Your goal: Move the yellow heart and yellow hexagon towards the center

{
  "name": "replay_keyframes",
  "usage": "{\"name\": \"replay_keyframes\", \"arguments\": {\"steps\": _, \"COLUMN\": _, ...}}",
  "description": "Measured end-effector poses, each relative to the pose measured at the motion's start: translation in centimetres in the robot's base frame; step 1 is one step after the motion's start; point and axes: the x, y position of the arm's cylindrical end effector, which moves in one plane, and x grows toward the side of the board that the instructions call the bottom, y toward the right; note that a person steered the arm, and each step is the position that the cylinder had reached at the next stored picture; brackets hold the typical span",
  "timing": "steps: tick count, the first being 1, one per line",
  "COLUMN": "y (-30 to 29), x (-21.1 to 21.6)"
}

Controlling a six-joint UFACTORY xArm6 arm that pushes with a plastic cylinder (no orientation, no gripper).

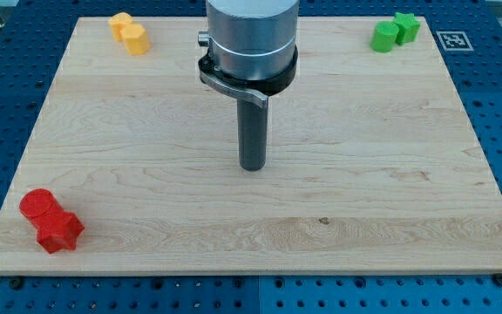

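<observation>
Two yellow blocks sit touching at the view's top left of the wooden board. One yellow block lies nearer the top edge and the other yellow block just below and right of it; which is the heart and which the hexagon I cannot tell. My tip rests near the middle of the board, well to the right of and below both yellow blocks, touching no block.
Two green blocks, one and another, touch at the view's top right. A red cylinder and a red block touch at the bottom left. The arm's grey body hangs over the top centre.
</observation>
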Motion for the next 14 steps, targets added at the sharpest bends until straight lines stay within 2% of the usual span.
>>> {"name": "replay_keyframes", "arguments": {"steps": 1, "y": 0.0, "x": 0.0}}
{"name": "replay_keyframes", "arguments": {"steps": 2, "y": 0.0, "x": -1.8}}
{"name": "replay_keyframes", "arguments": {"steps": 5, "y": -1.9, "x": -12.4}}
{"name": "replay_keyframes", "arguments": {"steps": 6, "y": -2.8, "x": -14.8}}
{"name": "replay_keyframes", "arguments": {"steps": 7, "y": -2.8, "x": -14.9}}
{"name": "replay_keyframes", "arguments": {"steps": 8, "y": -4.0, "x": -16.9}}
{"name": "replay_keyframes", "arguments": {"steps": 10, "y": -5.8, "x": -23.4}}
{"name": "replay_keyframes", "arguments": {"steps": 13, "y": -12.6, "x": -30.0}}
{"name": "replay_keyframes", "arguments": {"steps": 14, "y": -13.4, "x": -30.1}}
